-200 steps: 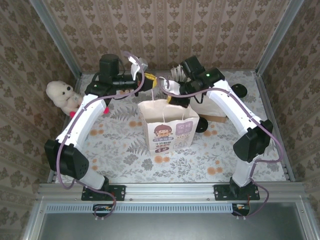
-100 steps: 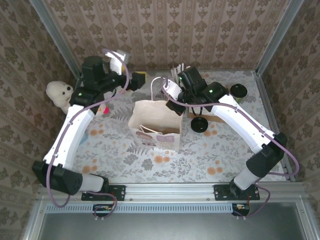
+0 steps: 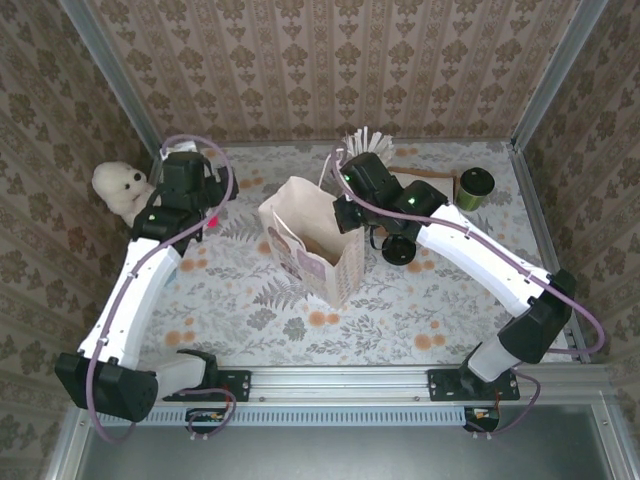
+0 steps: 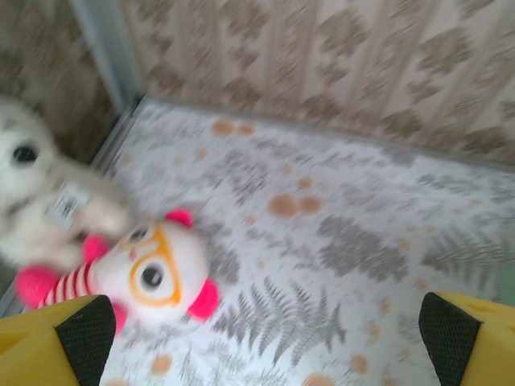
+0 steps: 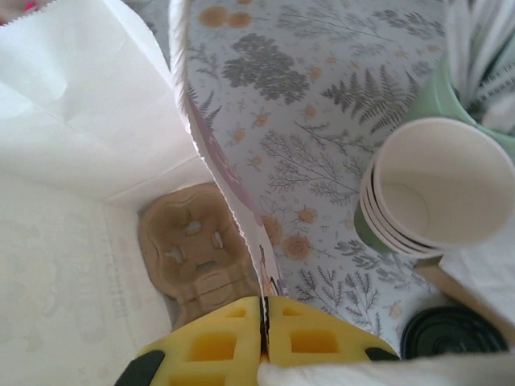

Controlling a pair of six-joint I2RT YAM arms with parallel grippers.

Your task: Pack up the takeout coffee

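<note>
Nearest me, at the bottom of the overhead view, both white arms rise from their bases and bend inward over the fern-and-flower printed tablecloth (image 3: 400, 310). Mid-frame stands the cream paper carrier bag (image 3: 310, 235), matte and creased, with its mouth open. On its floor lies a brown moulded-pulp cup tray (image 5: 197, 249). My right gripper (image 5: 264, 318) reaches in from the right with its yellow fingers pressed together, pinching the bag's saw-toothed top edge. Just right of the bag lies a loose black round lid (image 3: 398, 250), with a stack of cream paper cups (image 5: 434, 189) and a pale green holder (image 5: 434, 96) beyond it. Left of the bag, my left gripper (image 4: 265, 338) hangs with its black-padded yellow fingers spread wide, holding nothing. In front of it lie a pink-and-white plush with orange glasses (image 4: 153, 273) and a fluffy white plush (image 3: 120, 188), which sits against the left wall. The takeout coffee (image 3: 476, 185), an olive-green paper cup with a dark lid, stands upright at the upper right, well apart from the bag.
</note>
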